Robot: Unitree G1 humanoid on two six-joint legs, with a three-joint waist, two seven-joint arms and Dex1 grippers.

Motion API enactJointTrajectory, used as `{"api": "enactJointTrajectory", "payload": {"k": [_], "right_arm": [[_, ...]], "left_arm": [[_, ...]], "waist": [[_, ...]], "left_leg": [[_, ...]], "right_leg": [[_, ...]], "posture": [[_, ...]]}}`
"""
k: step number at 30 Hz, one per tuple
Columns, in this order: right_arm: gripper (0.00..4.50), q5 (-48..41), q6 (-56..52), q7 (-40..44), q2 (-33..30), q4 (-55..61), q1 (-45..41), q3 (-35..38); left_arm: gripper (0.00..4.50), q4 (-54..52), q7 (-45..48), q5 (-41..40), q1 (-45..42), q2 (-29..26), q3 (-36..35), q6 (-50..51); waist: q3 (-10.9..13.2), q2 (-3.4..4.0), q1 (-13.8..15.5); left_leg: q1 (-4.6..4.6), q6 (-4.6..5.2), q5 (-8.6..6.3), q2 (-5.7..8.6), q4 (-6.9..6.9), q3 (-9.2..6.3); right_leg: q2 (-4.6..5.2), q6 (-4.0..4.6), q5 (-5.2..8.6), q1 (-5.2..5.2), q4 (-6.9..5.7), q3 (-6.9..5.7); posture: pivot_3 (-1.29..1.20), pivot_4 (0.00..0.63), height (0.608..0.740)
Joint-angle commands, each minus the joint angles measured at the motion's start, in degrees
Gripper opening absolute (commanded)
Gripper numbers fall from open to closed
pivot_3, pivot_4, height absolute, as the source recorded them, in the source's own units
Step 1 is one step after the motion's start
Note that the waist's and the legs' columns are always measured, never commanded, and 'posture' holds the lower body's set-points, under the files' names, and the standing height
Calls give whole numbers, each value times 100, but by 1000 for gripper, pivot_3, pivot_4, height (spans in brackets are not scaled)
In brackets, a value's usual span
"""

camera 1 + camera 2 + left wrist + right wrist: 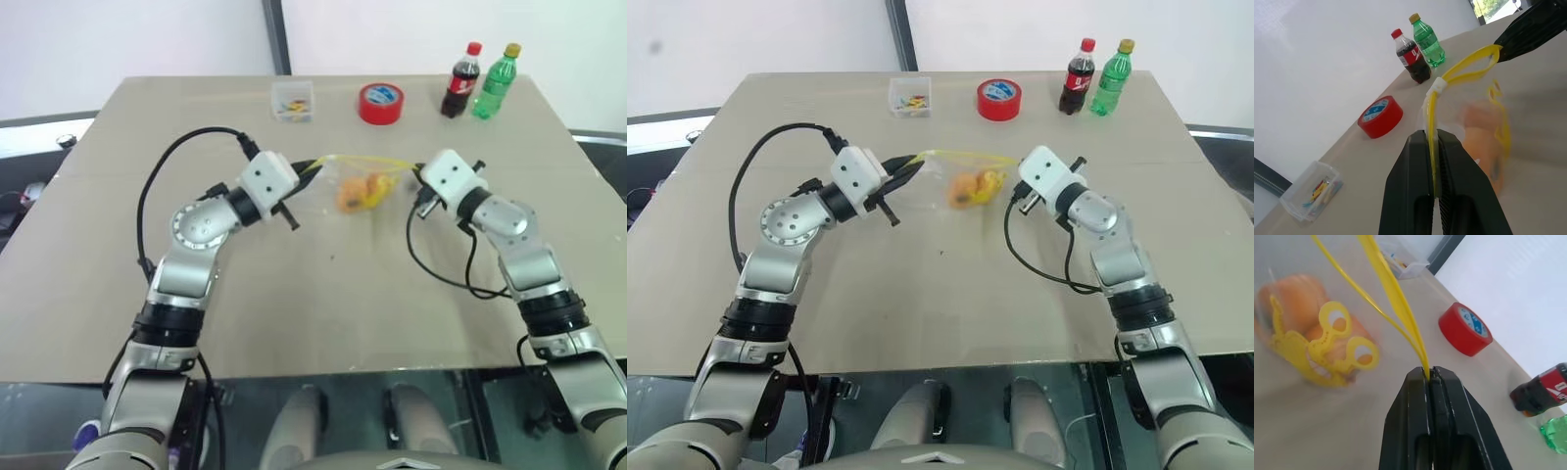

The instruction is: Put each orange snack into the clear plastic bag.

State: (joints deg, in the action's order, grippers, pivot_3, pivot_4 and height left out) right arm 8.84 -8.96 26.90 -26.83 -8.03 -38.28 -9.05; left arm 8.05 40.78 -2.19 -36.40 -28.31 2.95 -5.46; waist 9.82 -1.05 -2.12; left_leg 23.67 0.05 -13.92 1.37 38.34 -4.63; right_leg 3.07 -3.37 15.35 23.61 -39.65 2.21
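Note:
The clear plastic bag (358, 184) hangs stretched between my two grippers above the middle of the table. Its yellow seal strip (1464, 74) runs along the top, gaping a little. The orange snacks (1298, 296) sit inside at the bottom, behind a yellow cartoon print on the bag; they also show as an orange lump (967, 189) from the head. My left gripper (1433, 134) is shut on one end of the strip. My right gripper (1428, 371) is shut on the other end.
Along the table's far edge stand a small clear box of coloured bits (293, 100), a red tape roll (380, 103), a cola bottle (461, 80) and a green bottle (495, 82). Black cables loop from both wrists.

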Motion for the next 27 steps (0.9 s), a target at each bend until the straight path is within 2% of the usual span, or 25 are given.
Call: {"api": "enactJointTrajectory", "payload": {"k": [1, 6, 13, 15, 16, 18, 19, 21, 24, 27], "right_arm": [[86, 266, 247, -335, -410, 91, -494, 430], [86, 146, 64, -121, -812, 850, -146, 685], [86, 278, -820, 321, -985, 2720, 1843, 482], [86, 74, -936, 564, -946, 3074, 2456, 354], [639, -17, -990, 616, -896, 3208, 2657, 349], [1325, -140, -1100, 753, -901, 3492, 2954, 357], [1880, -238, -1204, 806, -887, 3657, 3037, 400], [2708, -323, -1197, 962, -991, 3894, 3111, 413], [2708, -347, -1084, 1168, -1149, 4088, 2971, 305], [2708, -347, -1201, 1308, -1008, 4148, 2375, -59]], "left_arm": [[0, 601, -160, 155, -653, 93, 14, -551], [0, 925, 185, 133, -708, 53, 185, -1064], [0, 588, 310, 491, 240, -123, 551, -1642], [0, 455, 272, 594, 520, -125, 638, -1747], [0, 371, 262, 600, 614, -113, 651, -1733], [0, 210, 235, 658, 766, -120, 677, -1751], [0, 176, 198, 740, 807, -139, 687, -1814], [0, 139, 135, 853, 840, -162, 689, -1886], [0, 109, 70, 955, 840, -179, 701, -1949], [0, 9, 21, 1079, 840, -196, 743, -1998]], "waist": [[3, 1, 19], [2, 1, -1], [0, 3, -14], [0, 3, 6], [0, 3, 12], [1, 3, 15], [1, 3, 14], [1, 3, 9], [1, 2, 10], [1, 3, -28]], "left_leg": [[0, 0, 0, 0, 1, 1], [5, -1, 0, 0, -8, -2], [13, 7, -5, -5, -27, 6], [12, 8, -5, -5, -25, 2], [10, 9, -5, -4, -24, 2], [8, 9, -6, -6, -19, 0], [8, 9, -6, -5, -10, 1], [3, 10, -6, -4, -2, 2], [-9, 9, -6, -4, -1, -1], [-14, 9, -5, -4, -1, 3]], "right_leg": [[0, 0, 0, 0, -1, 1], [1, 0, 0, 0, 21, -4], [2, 0, 0, 2, 57, 5], [2, 0, 0, -2, 56, 1], [2, 0, 0, -3, 56, 2], [2, -1, 0, -8, 52, 0], [2, -2, -1, -8, 45, 1], [2, -5, -2, -10, 31, 3], [0, -6, -2, -16, 17, 0], [-3, -6, -2, -17, 14, 4]], "posture": [[0, 150, 740], [0, 150, 740], [0, 150, 740], [0, 150, 740], [0, 150, 740], [0, 150, 740], [0, 150, 740], [0, 150, 740], [0, 150, 740], [0, 150, 740]]}}
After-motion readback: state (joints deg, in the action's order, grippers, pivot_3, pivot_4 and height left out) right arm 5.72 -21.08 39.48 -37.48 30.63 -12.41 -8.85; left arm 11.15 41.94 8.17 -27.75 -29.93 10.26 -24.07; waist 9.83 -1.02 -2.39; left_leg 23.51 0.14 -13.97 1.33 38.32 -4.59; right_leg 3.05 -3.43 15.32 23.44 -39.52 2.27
